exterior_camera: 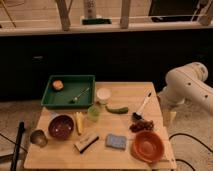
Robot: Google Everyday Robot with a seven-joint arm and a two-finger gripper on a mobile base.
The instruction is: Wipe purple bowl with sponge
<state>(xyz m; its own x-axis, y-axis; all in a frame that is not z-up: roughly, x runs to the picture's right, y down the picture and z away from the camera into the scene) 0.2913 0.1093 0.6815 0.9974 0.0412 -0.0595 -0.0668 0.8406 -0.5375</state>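
The purple bowl (61, 126) stands upright at the front left of the wooden table (125, 89). The blue-grey sponge (116, 141) lies flat near the front edge, to the right of the bowl and apart from it. My white arm (187, 85) reaches in from the right. My gripper (170, 116) hangs pointing down just off the table's right edge, far from both the sponge and the bowl.
A green tray (68, 91) at the back left holds an orange fruit (58, 85) and a utensil (80, 94). Also on the table: a white cup (103, 95), green cup (93, 112), green vegetable (117, 109), brush (142, 106), orange bowl (148, 145), metal cup (38, 137), and a boxy block (86, 142).
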